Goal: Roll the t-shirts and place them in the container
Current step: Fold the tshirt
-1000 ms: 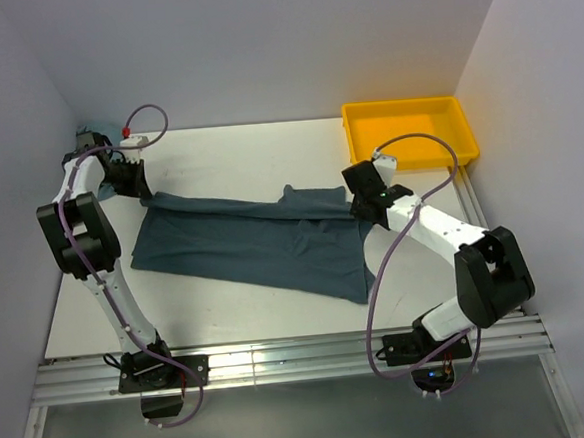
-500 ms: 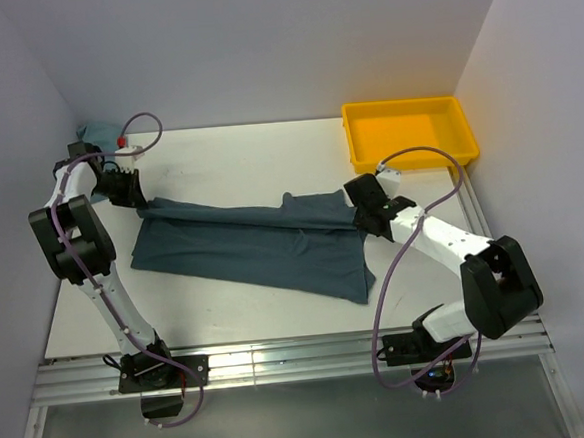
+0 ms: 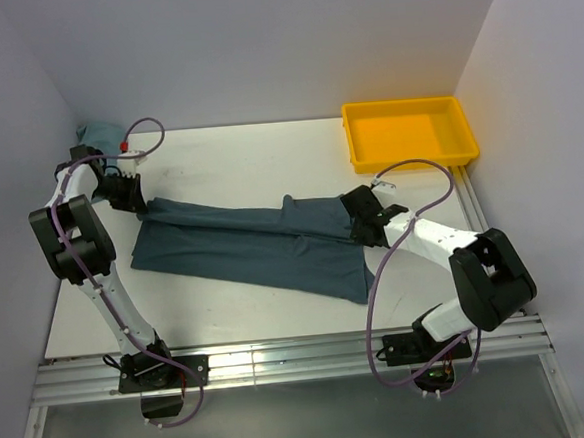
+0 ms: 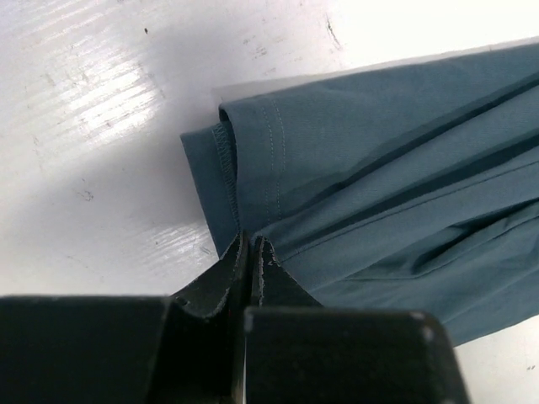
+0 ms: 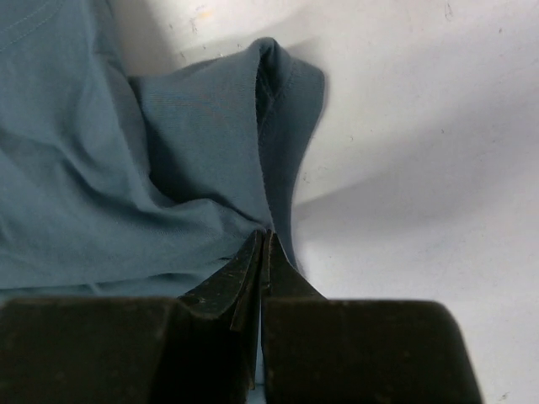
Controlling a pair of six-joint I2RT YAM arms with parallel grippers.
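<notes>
Lying across the middle of the table [image 3: 238,158], the tee [image 3: 254,244] stretches between both arms, folded over along its far edge. The left gripper [image 3: 130,197] has its jaws clamped on the tee's left end, by a stitched hem. The right gripper [image 3: 357,217] pinches a fold at the right end. A yellow tray [image 3: 409,134] sits in the far right corner, apart from the tee.

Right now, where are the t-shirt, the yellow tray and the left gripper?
t-shirt [image 3: 244,244]: top view, middle of the body fabric.
yellow tray [image 3: 411,130]: top view, bare floor.
left gripper [image 4: 251,241]: left wrist view, closed fingertips at the shirt's edge.
</notes>
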